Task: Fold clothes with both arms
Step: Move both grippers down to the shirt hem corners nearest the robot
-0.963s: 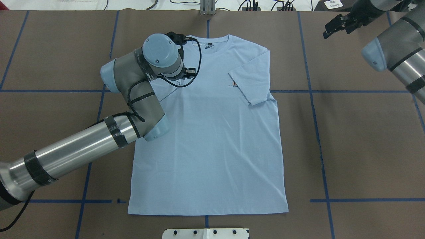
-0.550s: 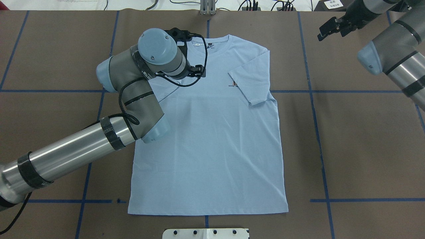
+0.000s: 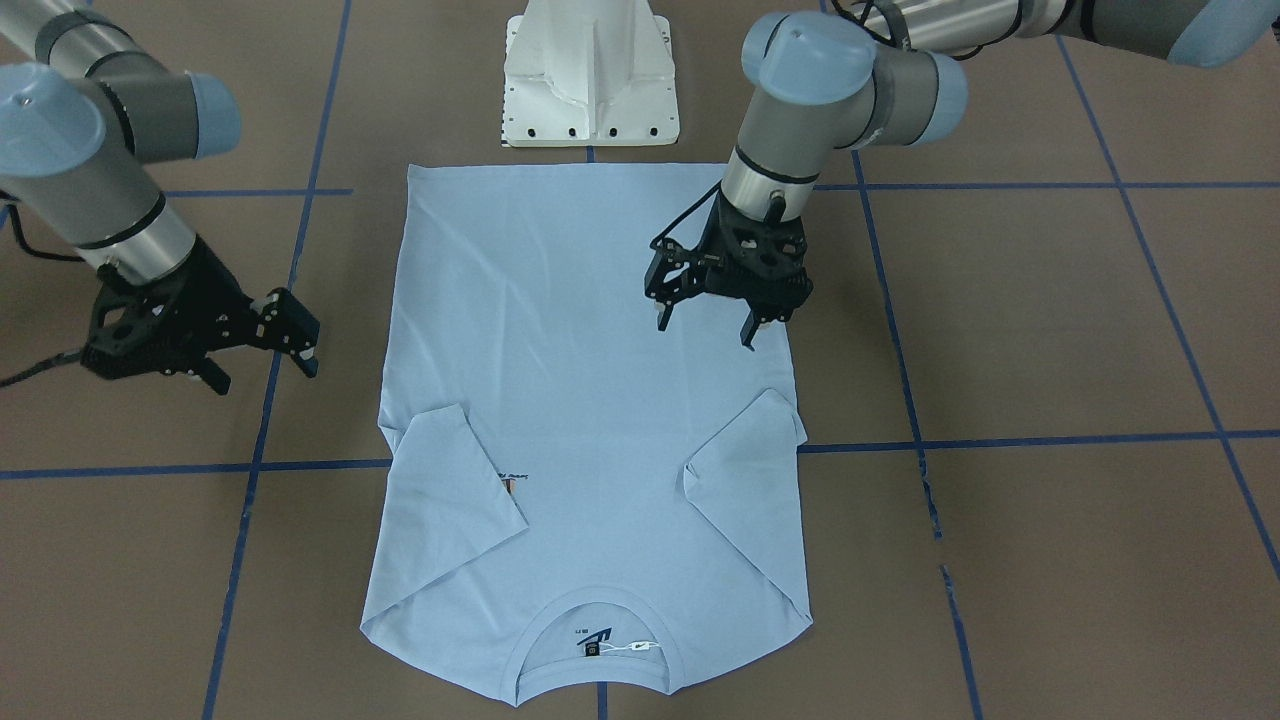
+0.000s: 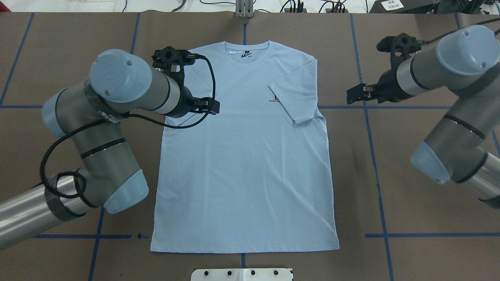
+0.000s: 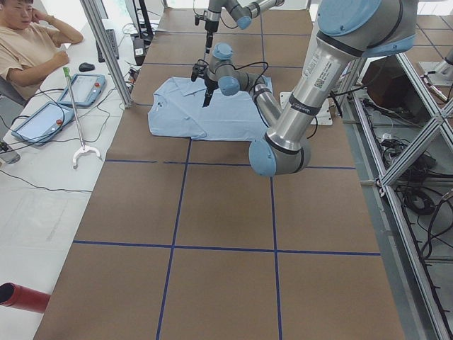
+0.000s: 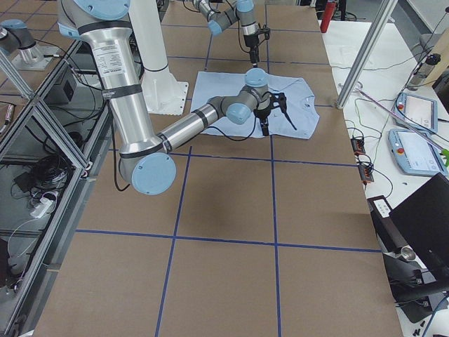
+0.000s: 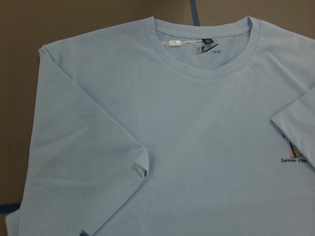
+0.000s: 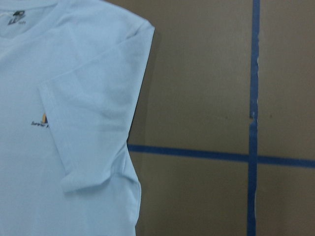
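Starting on the left, the left arm (image 4: 109,117) bends in over the light blue T-shirt (image 4: 246,168). The left gripper (image 3: 705,322) hangs above the shirt's left side, close to the folded left sleeve (image 3: 745,470). Its fingers (image 3: 749,328) point down, spread wide with nothing between them, and I read them as clear of the cloth. My left wrist feed looks down on the shirt's neck and left shoulder and shows no finger at all.

In the middle, the T-shirt lies flat and front up on the brown table (image 4: 390,187). Its hem is next to the white pedestal base (image 3: 590,80) and its round collar (image 3: 598,596) is at the opposite end. Both short sleeves are folded inward onto the chest. Inside the collar I see a dark label (image 7: 206,46) with a small white tag (image 7: 173,43) just beside it. The right sleeve (image 4: 295,95) lies over part of the small dark-and-orange print (image 4: 275,97). The body of the shirt is smooth apart from a few faint creases.

To the right of the shirt, the right gripper (image 3: 258,362) hangs over bare table near the shirt's right edge, roughly level with the folded right sleeve and not touching the cloth. Its fingers are also wide apart and empty. My right wrist feed shows that sleeve's edge and, beside the shirt, a crossing of blue tape lines (image 8: 253,160) on the table.
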You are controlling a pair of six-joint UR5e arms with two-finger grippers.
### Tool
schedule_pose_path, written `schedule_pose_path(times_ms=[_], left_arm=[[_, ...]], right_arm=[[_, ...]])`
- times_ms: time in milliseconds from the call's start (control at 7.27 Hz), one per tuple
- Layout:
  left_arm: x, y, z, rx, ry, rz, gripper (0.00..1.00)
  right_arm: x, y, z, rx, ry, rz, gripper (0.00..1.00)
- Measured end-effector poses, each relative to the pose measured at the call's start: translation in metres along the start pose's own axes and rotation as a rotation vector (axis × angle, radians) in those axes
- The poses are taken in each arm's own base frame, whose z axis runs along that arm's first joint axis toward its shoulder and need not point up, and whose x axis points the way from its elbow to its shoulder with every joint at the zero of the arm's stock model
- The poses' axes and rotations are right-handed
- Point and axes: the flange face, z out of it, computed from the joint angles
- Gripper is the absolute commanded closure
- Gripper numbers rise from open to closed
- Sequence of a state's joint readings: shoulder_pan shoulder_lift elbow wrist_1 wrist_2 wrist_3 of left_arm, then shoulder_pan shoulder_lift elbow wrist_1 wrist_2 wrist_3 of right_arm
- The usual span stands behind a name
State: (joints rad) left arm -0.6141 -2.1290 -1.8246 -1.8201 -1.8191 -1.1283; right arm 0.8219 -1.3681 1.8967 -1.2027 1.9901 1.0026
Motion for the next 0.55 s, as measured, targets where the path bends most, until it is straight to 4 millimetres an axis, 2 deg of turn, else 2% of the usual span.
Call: schedule_pose_path(times_ms=[138,275,550], left_arm=[[-0.001,0.035,-0.016,-0.022,0.030,-0.044,0.00],[-0.002,0.067,-0.027,-0.032,0.044,-0.093,0.00],[-0.016,0.128,-0.045,-0.055,0.044,-0.173,0.01]], right_arm=[[-0.007,0.055,-0.015,0.000,-0.001,0.047,0.01],[-0.017,0.098,-0.026,-0.008,-0.004,0.102,0.02],[-0.054,0.173,-0.020,0.011,-0.001,0.236,0.04]])
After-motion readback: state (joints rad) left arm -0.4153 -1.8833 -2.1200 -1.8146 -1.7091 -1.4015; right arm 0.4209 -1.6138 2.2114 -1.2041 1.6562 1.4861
